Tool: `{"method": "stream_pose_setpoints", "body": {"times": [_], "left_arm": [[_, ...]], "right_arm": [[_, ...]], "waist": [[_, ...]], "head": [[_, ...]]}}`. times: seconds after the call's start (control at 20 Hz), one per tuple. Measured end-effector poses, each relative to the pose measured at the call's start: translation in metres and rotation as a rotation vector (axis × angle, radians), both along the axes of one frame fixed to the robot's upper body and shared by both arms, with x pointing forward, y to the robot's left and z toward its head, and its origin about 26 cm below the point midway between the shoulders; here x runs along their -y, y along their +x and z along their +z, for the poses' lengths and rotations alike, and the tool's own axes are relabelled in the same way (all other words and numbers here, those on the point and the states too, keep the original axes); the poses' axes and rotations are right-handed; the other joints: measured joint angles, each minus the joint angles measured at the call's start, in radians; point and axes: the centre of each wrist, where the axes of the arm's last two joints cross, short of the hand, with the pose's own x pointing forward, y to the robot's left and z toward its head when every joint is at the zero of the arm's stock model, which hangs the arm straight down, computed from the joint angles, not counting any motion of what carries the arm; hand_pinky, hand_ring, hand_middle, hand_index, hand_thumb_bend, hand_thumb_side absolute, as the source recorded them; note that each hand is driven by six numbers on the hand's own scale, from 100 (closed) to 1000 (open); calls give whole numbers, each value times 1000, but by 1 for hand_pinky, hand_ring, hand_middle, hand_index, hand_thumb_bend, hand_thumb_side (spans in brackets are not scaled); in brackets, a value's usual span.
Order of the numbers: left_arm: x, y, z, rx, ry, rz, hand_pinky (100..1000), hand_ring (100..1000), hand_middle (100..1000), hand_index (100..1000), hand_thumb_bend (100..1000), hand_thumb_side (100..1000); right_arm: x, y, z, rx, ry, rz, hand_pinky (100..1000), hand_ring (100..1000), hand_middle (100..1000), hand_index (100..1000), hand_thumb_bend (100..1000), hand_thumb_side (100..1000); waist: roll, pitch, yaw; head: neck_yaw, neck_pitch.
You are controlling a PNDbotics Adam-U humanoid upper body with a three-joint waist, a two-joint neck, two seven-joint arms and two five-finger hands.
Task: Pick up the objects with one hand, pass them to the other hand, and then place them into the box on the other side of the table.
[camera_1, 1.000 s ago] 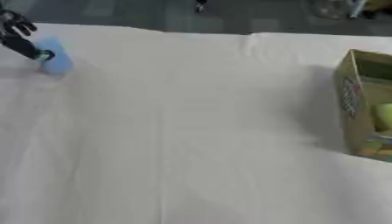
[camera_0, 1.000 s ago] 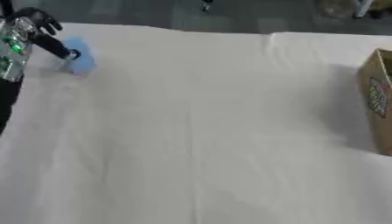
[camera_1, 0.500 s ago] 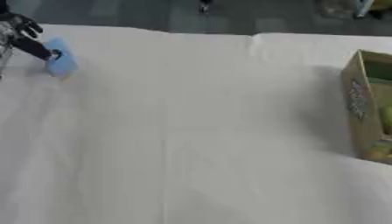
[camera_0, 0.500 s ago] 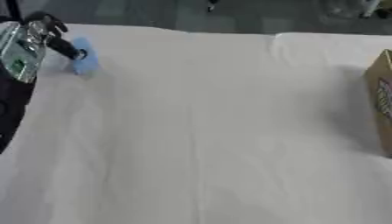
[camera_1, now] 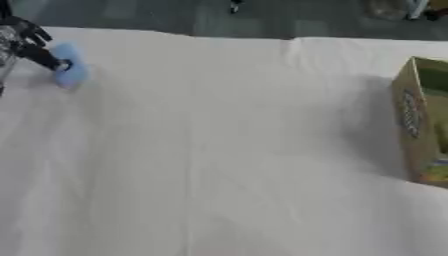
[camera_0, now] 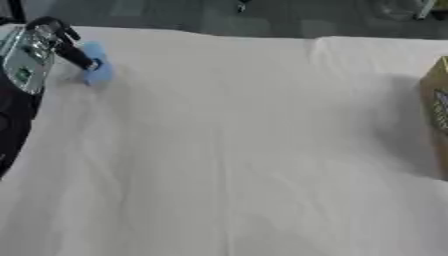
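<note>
Table point(camera_0: 227, 165) under a white cloth fills the view; its far edge runs across the top, dark floor beyond. The wide middle stretch of cloth between the two sides is bare. Cardboard box point(camera_1: 418, 125) stands at the right edge, cut off by the frame, open top showing something green inside. Left hand point(camera_0: 54, 40) comes in at the upper left corner, near the far edge, fingers curled down onto a small blue object point(camera_0: 96, 69) that rests on the cloth. Blue object lies well apart from the box. Right hand not visible.
</note>
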Motion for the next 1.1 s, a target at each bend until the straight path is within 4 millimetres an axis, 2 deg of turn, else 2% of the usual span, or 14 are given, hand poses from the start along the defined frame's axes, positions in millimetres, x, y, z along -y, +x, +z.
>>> {"method": "stream_pose_setpoints", "body": {"times": [0.2, 0.65, 1.1], "left_arm": [[-1, 1, -3, -23, -10, 8, 857, 837, 770, 832, 484, 100], [-2, 1, -4, -37, 17, 13, 858, 835, 760, 823, 445, 100], [-3, 1, -5, -17, 47, 44, 839, 815, 734, 817, 469, 100]], "right_arm": [[0, 0, 0, 0, 0, 1, 858, 790, 845, 840, 232, 273], [-1, 0, -2, -1, 7, 5, 860, 791, 847, 841, 233, 275], [1, 0, -5, -8, 8, 2, 860, 791, 847, 842, 228, 282]], "waist": [[0, 2, -1], [0, 7, -3], [0, 7, -3]], "head": [[4, 0], [9, -2], [12, -2]]}}
